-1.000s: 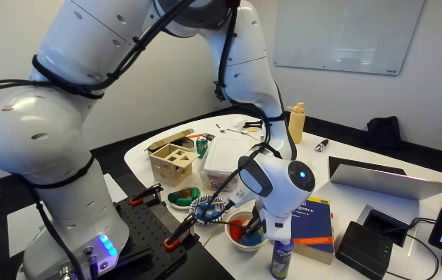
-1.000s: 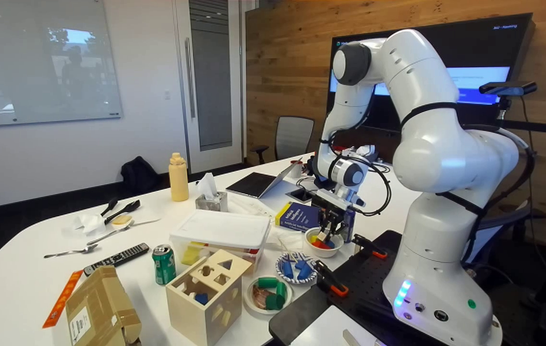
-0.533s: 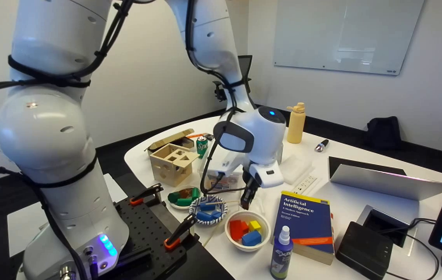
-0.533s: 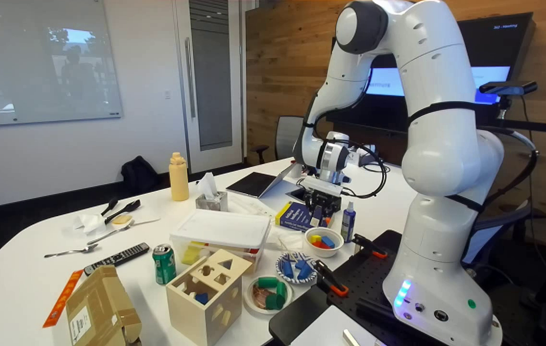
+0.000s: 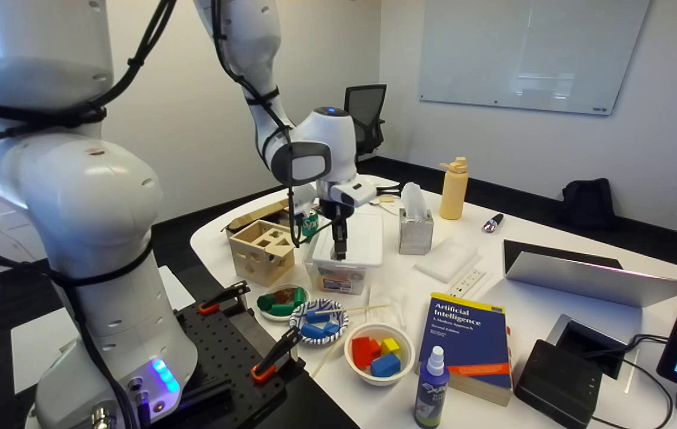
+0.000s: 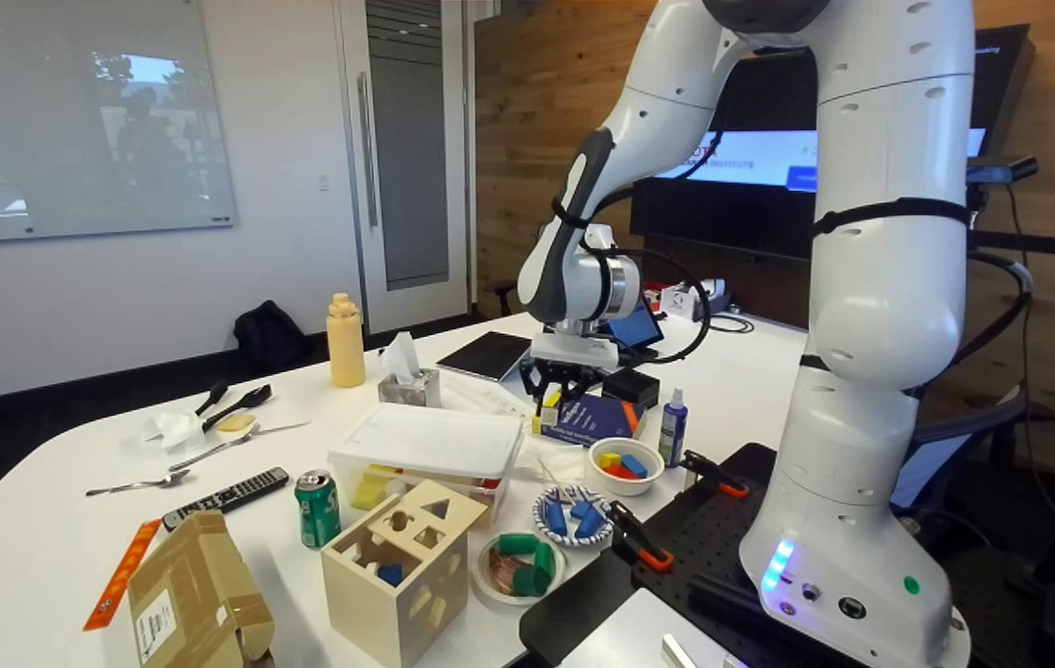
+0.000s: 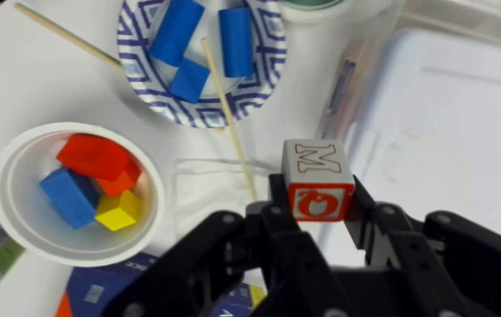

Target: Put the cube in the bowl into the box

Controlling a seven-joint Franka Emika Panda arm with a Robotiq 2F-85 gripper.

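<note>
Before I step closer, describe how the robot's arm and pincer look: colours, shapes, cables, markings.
The arm is glossy white, in thick rounded segments with dark grey covers at some joints. Black straps hold black cables along its outside. Blue lights glow on its base, which also bears a green dot. The pincer is black and jointed, with small greyish pins.

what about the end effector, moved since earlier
Yes: in an exterior view, the end effector has moved away from the white bowl, up and left in the picture.
</note>
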